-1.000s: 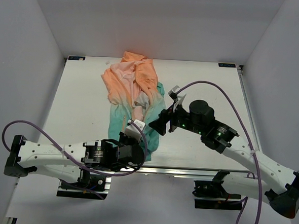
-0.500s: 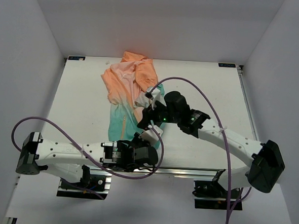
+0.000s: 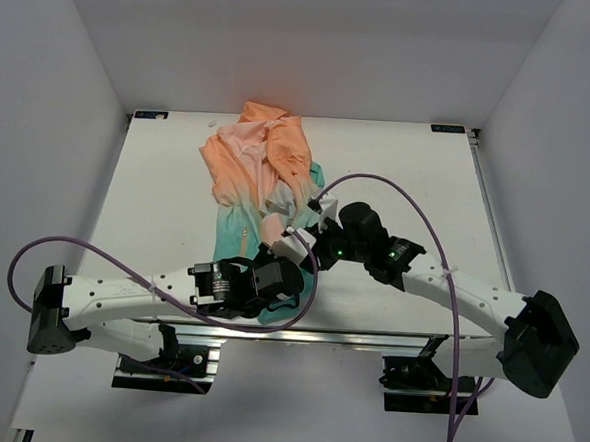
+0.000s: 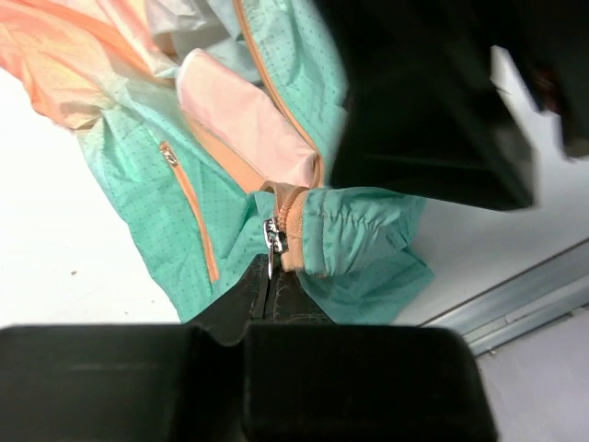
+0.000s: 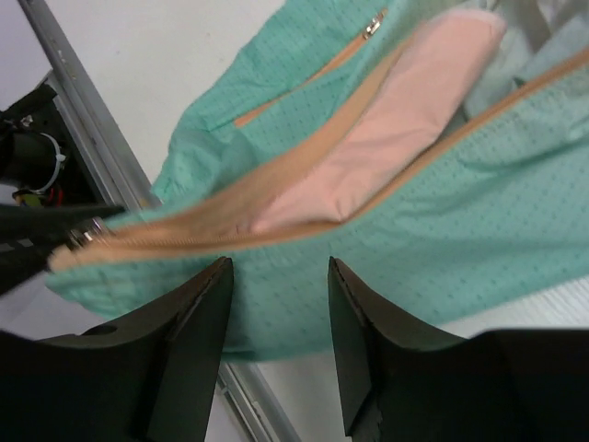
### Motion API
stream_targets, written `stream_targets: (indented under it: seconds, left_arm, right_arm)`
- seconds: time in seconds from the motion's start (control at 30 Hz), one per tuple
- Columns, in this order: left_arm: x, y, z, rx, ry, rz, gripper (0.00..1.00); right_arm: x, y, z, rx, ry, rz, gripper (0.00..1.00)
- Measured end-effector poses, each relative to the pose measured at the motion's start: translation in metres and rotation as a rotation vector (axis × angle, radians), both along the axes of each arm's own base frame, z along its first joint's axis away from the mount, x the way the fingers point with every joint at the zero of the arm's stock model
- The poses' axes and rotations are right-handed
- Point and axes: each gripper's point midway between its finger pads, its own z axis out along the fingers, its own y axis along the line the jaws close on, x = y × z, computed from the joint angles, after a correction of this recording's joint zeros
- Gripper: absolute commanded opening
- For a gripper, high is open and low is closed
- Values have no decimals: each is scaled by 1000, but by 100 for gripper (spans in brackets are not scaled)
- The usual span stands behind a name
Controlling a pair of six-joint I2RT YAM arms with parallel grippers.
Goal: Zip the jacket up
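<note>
One jacket (image 3: 258, 169), two end effectors (image 4: 271, 281) (image 5: 276, 276)

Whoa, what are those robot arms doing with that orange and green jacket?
Two robot arms are trying to zip up a jacket lying on the table. The left claw is pinched shut on the zipper's little metal pull. The right claw is open, hovering over the green cloth beside the zipper. The front is open, showing pink lining.
</note>
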Motion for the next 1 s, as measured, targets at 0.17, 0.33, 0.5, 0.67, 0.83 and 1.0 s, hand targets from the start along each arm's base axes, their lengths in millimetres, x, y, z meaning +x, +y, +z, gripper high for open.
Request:
stream_targets:
  seconds: [0.17,0.33,0.5,0.67,0.83,1.0]
  left_arm:
    - [4,3,1,15,-6,-4,0]
    - [1,-1,0,22,5,-34,0]
    - [0,-9,2,13,8,-82,0]
    - [-7,-18,12,-29,14,-165,0]
    - [-16,-21,13,-56,37,-236,0]
    - [-22,-25,8,-46,60,-291,0]
  right_arm:
    - [-3,-13,-15,-18,29,-39,50]
    - [7,-16,-9,6,23,-76,49]
    - [19,-21,11,64,8,-117,53]
    - [20,-16,46,131,-33,-82,55]
    - [-1,-9,63,170,-17,41,56]
    - [-16,-1,70,173,32,152,57]
